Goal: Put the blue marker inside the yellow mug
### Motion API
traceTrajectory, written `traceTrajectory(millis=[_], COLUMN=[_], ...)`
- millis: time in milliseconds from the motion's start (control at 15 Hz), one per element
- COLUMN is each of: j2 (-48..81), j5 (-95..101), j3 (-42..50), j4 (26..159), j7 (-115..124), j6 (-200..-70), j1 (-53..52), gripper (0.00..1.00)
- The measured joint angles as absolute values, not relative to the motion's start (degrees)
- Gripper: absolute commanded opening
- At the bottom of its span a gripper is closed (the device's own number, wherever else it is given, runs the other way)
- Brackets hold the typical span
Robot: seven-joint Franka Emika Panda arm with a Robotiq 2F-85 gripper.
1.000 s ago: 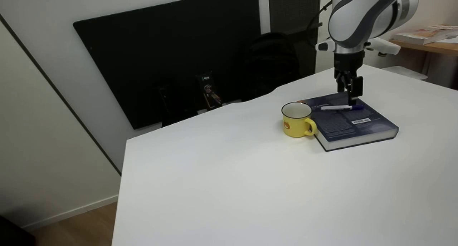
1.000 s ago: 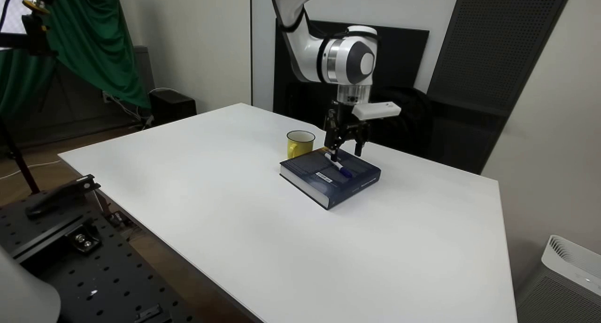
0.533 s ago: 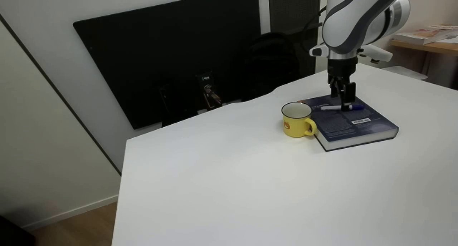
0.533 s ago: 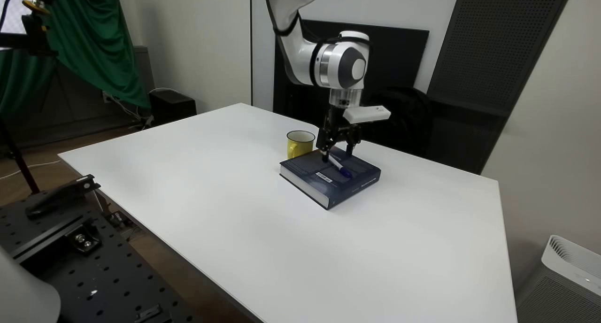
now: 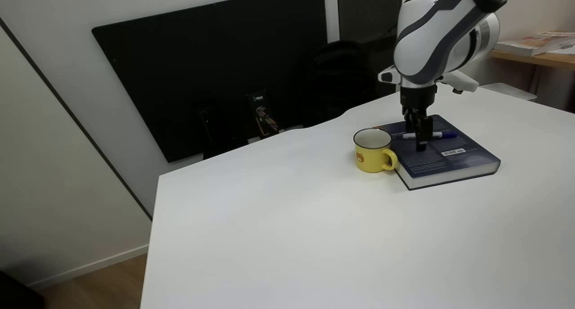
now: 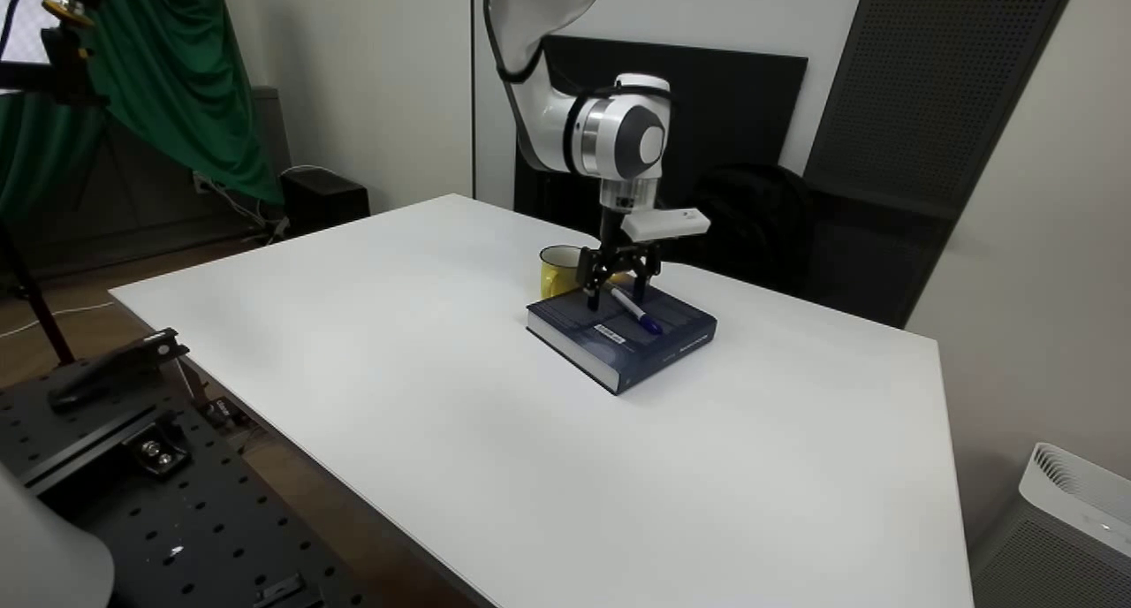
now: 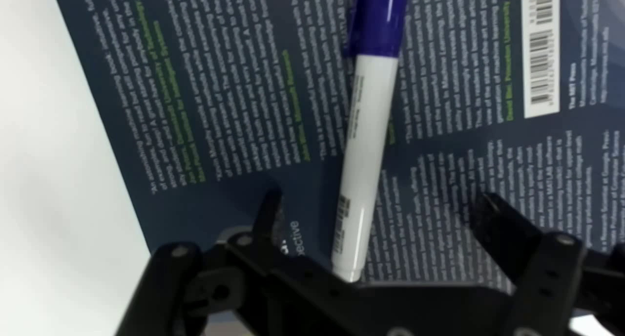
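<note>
The blue marker lies flat on the book, with a white barrel and a blue cap; it shows in both exterior views (image 5: 442, 135) (image 6: 638, 313) and in the wrist view (image 7: 368, 131). My gripper (image 5: 415, 140) is open and low over the book, and it also shows in an exterior view (image 6: 616, 302). In the wrist view its fingers (image 7: 378, 201) stand apart on either side of the marker's white barrel, not touching it. The marker's left finger is nearer. The yellow mug (image 5: 372, 158) stands upright beside the book; in an exterior view (image 6: 557, 277) the gripper partly covers it.
The thick dark blue book (image 5: 467, 154) lies on the white table (image 5: 287, 228), its edge close to the mug's handle. The mug handle (image 5: 390, 160) points toward the book. A dark panel (image 6: 751, 95) stands behind the table's far edge.
My gripper has moved down and toward the mug's side, from above the marker's middle to around its white barrel end. It stays open. The marker, mug and book have not moved.
</note>
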State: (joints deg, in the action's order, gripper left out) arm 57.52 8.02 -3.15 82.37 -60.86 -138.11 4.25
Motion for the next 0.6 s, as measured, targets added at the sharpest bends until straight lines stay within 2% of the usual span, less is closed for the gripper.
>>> traceTrajectory(millis=[67,133,600], j2=[57.6,57.6,57.7], j5=[8.1,8.1,9.2], j3=[-3.1,-3.0,-2.4], j4=[82.3,82.2,80.5], j7=[-60.6,-60.3,-58.3], j6=[-138.1,-138.1,-135.4], j1=[4.0,3.7,2.7], gripper=[0.74,0.69,0.19])
